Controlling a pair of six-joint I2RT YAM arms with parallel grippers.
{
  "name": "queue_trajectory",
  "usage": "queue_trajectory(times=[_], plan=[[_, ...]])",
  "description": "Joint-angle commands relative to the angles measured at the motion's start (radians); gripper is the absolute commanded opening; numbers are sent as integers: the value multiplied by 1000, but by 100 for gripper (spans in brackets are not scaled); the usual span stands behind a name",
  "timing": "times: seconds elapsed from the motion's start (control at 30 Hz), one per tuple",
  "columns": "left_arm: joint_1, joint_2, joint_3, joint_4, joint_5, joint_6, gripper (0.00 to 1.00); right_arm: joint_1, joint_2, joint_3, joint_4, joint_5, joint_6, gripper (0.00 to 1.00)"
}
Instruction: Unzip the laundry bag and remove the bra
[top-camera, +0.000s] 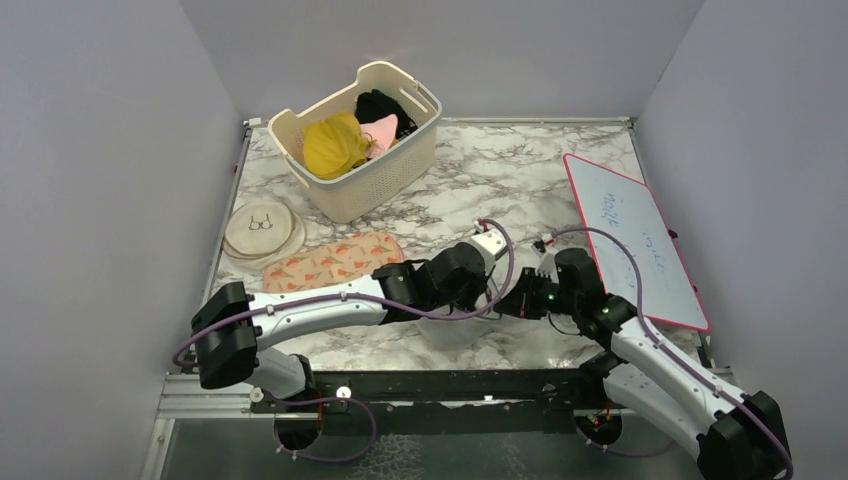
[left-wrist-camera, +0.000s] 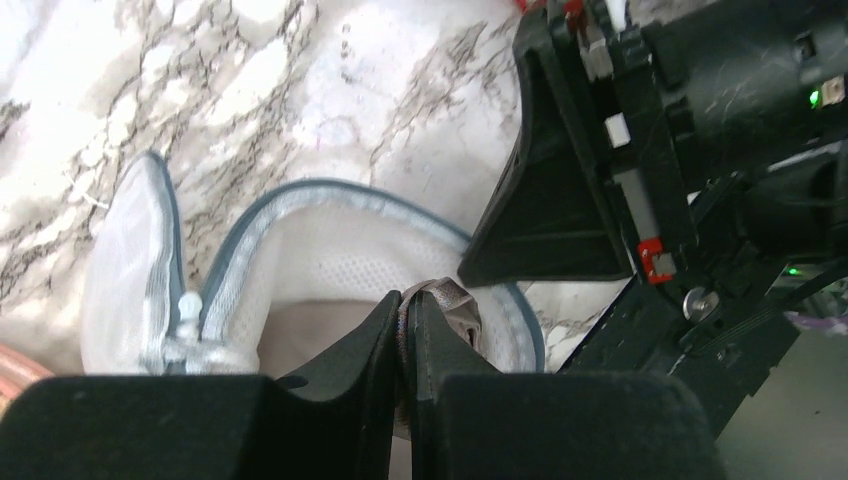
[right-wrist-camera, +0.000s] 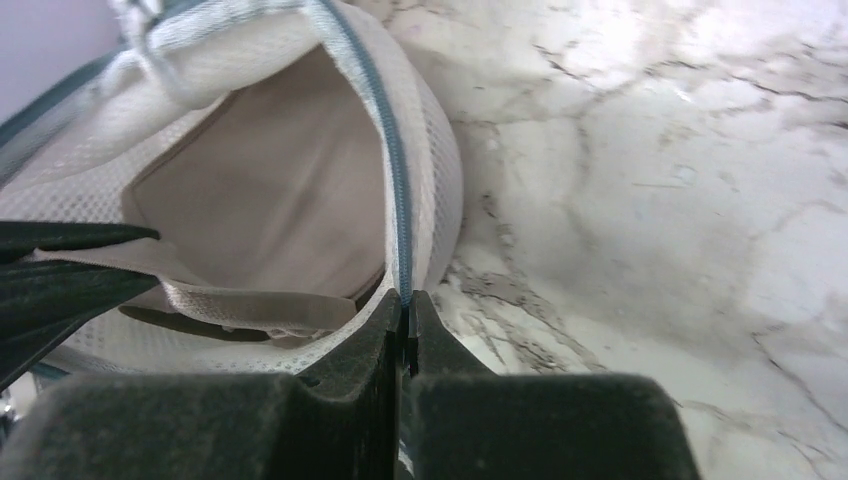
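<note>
The laundry bag (left-wrist-camera: 330, 250) lies unzipped on the marble, its white mesh mouth gaping and its blue-grey zip rim (right-wrist-camera: 392, 150) curling round the opening. Inside lies the beige bra (right-wrist-camera: 260, 200). My left gripper (left-wrist-camera: 408, 300) is shut on a beige strap of the bra (left-wrist-camera: 455, 305) at the bag's mouth. My right gripper (right-wrist-camera: 407, 300) is shut on the bag's zip rim, beside the left one. In the top view both wrists meet over the bag (top-camera: 458, 330), which they mostly hide. The zip pull (left-wrist-camera: 188, 305) hangs at the bag's left side.
A cream basket (top-camera: 375, 185) with clothes stands at the back. A peach patterned pouch (top-camera: 330, 262) and a cream disc (top-camera: 262, 228) lie at the left. A whiteboard (top-camera: 640, 240) leans along the right side. Grey walls close in the table.
</note>
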Motion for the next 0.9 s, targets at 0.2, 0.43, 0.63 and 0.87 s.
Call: queue_trajectory(times=[0.2,0.43,0.63,0.87], plan=[[0,7,116,104,-127,69,0,2,-25,81,46,-122,-51,1],[1,-39,236,100,-118,123,0,2,17,66,29,-70,-69,1],[1,-150,243,123,13,125,0,2,16,41,31,-11,-63,1],[1,-267,262,116,87,118,0,2,15,26,43,24,-60,1]])
